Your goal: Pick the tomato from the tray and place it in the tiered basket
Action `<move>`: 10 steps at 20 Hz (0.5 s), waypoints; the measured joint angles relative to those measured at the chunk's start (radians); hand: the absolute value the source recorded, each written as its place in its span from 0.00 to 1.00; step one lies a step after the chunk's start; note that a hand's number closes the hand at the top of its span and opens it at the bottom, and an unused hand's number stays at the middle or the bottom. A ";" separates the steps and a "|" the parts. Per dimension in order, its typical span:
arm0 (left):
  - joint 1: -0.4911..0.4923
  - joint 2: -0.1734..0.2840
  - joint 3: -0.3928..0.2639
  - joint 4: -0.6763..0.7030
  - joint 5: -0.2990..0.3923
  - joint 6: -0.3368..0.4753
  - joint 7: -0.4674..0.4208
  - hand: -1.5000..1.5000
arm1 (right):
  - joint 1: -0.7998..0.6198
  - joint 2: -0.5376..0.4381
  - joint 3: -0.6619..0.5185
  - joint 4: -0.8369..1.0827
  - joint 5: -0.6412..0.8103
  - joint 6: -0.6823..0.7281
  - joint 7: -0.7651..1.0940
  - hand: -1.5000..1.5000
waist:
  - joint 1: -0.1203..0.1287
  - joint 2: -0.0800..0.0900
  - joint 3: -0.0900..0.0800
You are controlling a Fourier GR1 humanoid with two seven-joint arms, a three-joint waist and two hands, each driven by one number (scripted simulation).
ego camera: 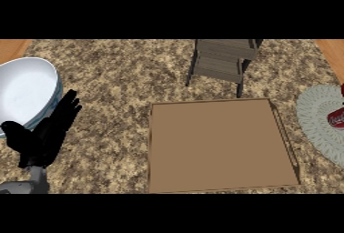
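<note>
A flat brown tray (215, 145) with a low rim lies at the counter's middle, and I see no tomato on it or anywhere else in view. The grey slatted tiered basket (222, 61) stands just behind the tray at the far side. My left hand (47, 132) rests open at the left edge with its fingers pointing up, well apart from the tray and next to a bowl. My right hand does not show.
A large white bowl (27, 91) sits at the far left, partly behind my left hand. At the right edge lies a pale round mat (312, 120) with a red can (336, 119) on it. The counter top is speckled brown stone.
</note>
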State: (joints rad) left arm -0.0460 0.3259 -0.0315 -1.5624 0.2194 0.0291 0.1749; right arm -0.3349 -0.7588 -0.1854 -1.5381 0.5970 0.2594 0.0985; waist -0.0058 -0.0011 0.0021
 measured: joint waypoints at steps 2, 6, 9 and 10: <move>0.002 0.000 0.002 -0.004 0.000 0.001 0.002 0.50 | -0.053 -0.028 -0.094 0.037 -0.100 0.021 -0.062 1.00 | 0.002 -0.001 0.000; -0.006 -0.004 -0.002 -0.001 -0.007 -0.002 0.004 0.50 | -0.176 -0.099 -0.223 0.124 -0.264 0.113 -0.129 1.00 | 0.009 0.000 -0.001; -0.015 -0.008 -0.007 -0.010 -0.013 -0.004 0.020 0.50 | -0.269 -0.149 -0.251 0.195 -0.338 0.189 -0.143 1.00 | 0.014 0.001 -0.002; -0.018 -0.012 -0.008 -0.007 -0.014 -0.004 0.022 0.50 | -0.310 -0.163 -0.248 0.217 -0.356 0.212 -0.133 1.00 | 0.017 0.002 -0.002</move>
State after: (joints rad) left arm -0.0643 0.3139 -0.0392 -1.5695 0.2055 0.0250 0.1969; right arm -0.6451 -0.9219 -0.4336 -1.3211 0.2413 0.4715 -0.0344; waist 0.0111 0.0005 0.0000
